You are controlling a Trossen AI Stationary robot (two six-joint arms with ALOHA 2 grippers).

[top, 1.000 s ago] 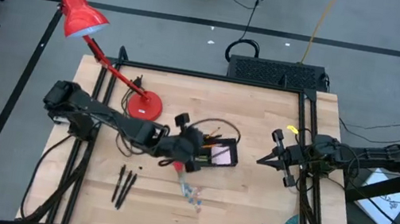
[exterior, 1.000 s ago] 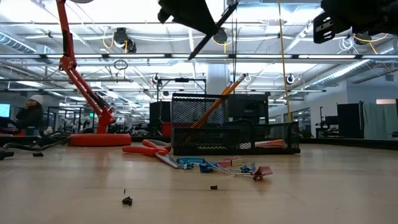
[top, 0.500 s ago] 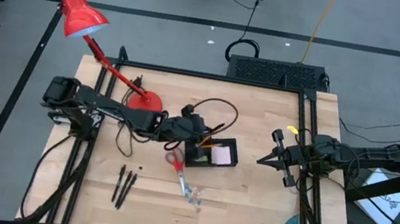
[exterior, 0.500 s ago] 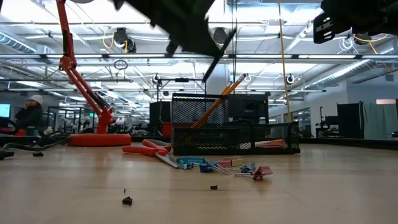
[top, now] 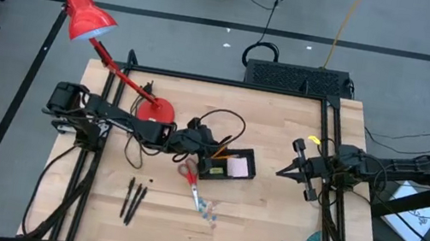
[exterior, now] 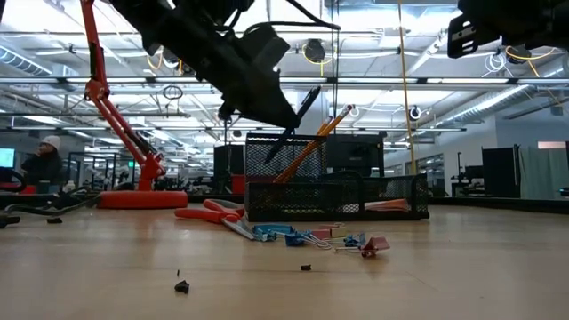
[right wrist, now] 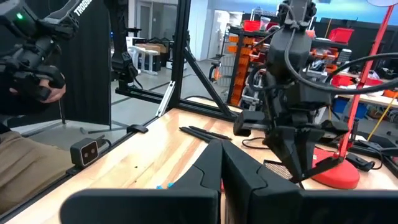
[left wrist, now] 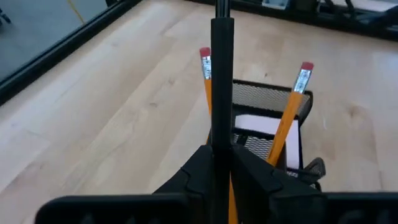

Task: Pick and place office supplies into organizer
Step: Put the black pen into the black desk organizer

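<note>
L gripper (exterior: 283, 120): over the organizer's tall cup end, tilted; fingers clamped on a dark pen (left wrist: 221, 74), which sits between them in the L wrist view.
Pen attitude: steep, lower tip at the cup mouth, judged so it drops in beside the pencils, not onto the table.
Organizer (top: 228, 165): mid-table, black mesh; two orange pencils (left wrist: 291, 111) lean in the cup, pink note pad (top: 237, 167) lies in the low tray.
Still loose: red scissors (top: 188, 174) just beside the organizer's L-arm end; clips (exterior: 307, 238) in front of it; three more pens (top: 133, 197) close together, nearer the table's front edge.
R gripper (top: 292, 171): parked clear of the organizer on its own side, fingers together, holding nothing.
Risk: early release, pen could catch the rim & tip out.
Progress: est. partway.
</note>
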